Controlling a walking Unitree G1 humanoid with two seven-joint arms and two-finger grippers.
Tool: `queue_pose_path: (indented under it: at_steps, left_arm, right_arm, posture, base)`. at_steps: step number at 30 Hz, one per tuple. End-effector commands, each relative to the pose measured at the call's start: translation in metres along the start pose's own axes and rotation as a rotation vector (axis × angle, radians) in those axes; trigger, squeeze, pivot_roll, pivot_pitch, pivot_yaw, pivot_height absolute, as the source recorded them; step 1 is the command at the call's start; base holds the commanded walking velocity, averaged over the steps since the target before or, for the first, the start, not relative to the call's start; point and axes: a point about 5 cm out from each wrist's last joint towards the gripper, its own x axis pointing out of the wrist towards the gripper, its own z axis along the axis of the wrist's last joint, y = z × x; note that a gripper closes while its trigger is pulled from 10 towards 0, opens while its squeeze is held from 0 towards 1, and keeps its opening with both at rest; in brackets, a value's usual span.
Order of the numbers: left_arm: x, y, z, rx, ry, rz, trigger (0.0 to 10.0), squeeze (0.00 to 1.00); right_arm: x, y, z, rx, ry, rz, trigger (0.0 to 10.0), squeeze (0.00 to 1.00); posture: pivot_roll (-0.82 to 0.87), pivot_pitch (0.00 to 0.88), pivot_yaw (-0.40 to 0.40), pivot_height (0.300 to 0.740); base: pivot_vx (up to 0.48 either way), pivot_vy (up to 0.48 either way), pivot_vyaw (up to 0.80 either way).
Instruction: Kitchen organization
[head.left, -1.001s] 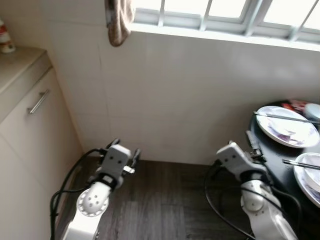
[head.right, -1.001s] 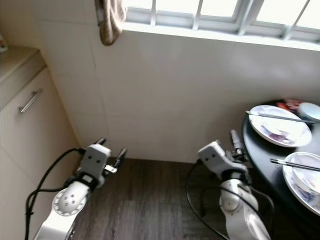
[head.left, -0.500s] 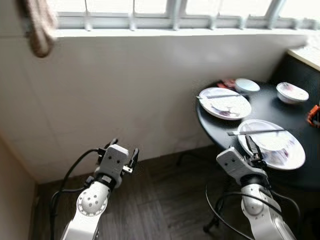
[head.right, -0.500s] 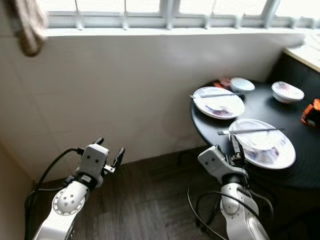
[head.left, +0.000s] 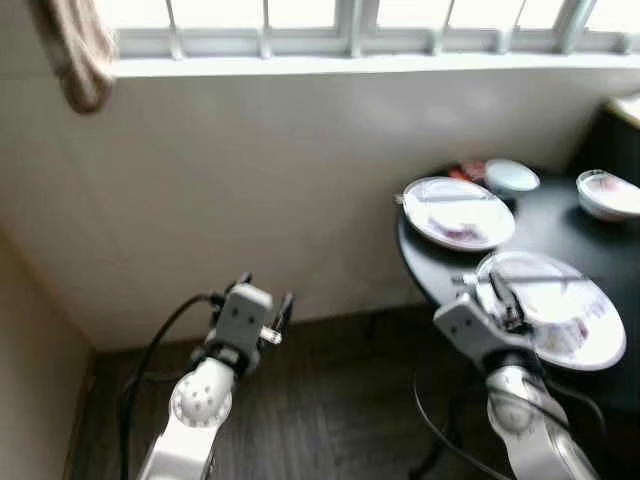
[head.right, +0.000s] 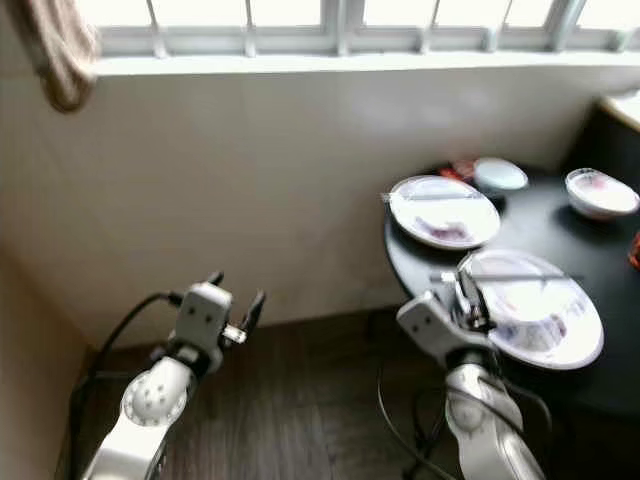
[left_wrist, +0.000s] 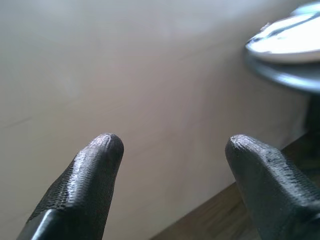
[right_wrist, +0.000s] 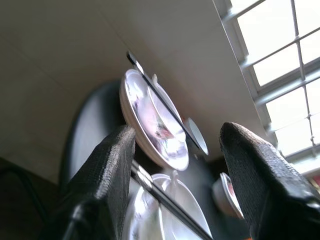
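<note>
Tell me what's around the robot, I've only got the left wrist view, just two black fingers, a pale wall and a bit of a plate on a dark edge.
Observer: That edge is a round black table to the robot's right, by the wall under a window.
Operator: How many dishes on it?
Observer: Two large plates: the far plate and the near plate, each with chopsticks across it, plus two small bowls farther back.
Operator: Where's the right gripper?
Observer: The right gripper is open, at the table's near edge beside the near plate, not touching it.
Operator: Anything near the left one?
Observer: The left gripper is open over the dark wood floor, holding nothing.
</note>
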Motion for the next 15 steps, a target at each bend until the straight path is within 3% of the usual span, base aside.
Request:
queue_pose_path:
  at_steps: [1,7,15]
  left_arm:
    - [0.0015,0.0026,-0.0019,0.002,0.017,0.007,10.0,0.0]
    - [0.0035,0.0029,-0.0032,0.0,0.023,0.011,10.0,0.0]
    - [0.004,0.0042,-0.0039,-0.004,0.025,0.025,10.0,0.0]
  right_arm:
    - [0.0001,0.0003,0.0063,0.033,-0.032,0.013,10.0,0.0]
    - [0.0013,0.0026,0.0156,0.009,-0.105,0.046,10.0,0.0]
    - [0.0067,0.0022,0.0126,-0.03,-0.091,0.039,10.0,0.0]
  posture:
    - [0.03,0.0,-0.061,0.74]
    - [0.03,0.0,-0.065,0.74]
    - [0.04,0.0,-0.08,0.74]
  base:
    - [0.0,0.0,0.0]
    - [0.0,0.0,0.0]
    - [0.0,0.0,0.0]
